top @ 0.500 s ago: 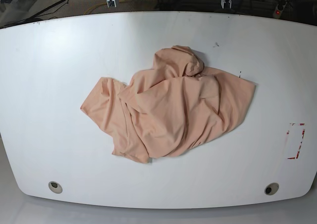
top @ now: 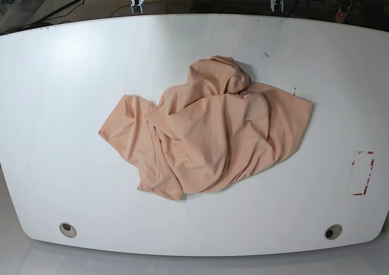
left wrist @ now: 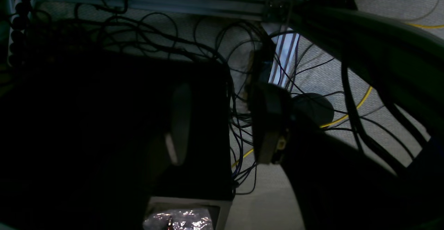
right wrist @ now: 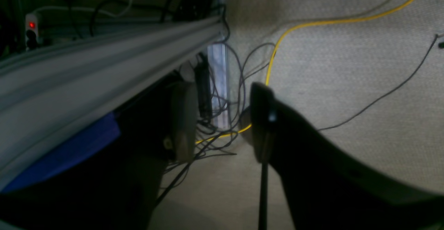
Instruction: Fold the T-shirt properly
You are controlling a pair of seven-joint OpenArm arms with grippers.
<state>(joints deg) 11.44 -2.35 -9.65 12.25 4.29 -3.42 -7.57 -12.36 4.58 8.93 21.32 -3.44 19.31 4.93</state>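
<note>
T-shirt point(top: 209, 135) first: it lies in a crumpled heap near the middle of the white desk point(top: 61, 104). Nothing is folded yet. No sleeve is laid out, no side is flat, and I cannot see any print on it. I think the whole job is still to do: the cloth must be spread flat first, and then folded.

Going from near to far, the near edge of the desk curves round, with two small round holes point(top: 68, 229) close to it, one on the left and one on the right. Bare white desk lies between that edge and the heap, so there is room to pull cloth that way. A flap of the shirt sticks out to the left, and a wide part spreads to the right. A lump sits at the far end of the heap. Small red marks point(top: 363, 173) are near the right edge, well apart from the shirt. Past the heap is more bare desk, up to the far edge.

Both arms are off the desk, beyond that far edge. The left claw point(left wrist: 222, 126) has its fingers apart and holds nothing. The right claw point(right wrist: 222, 122) is the same, fingers apart over the floor and its cables point(right wrist: 312, 23).
</note>
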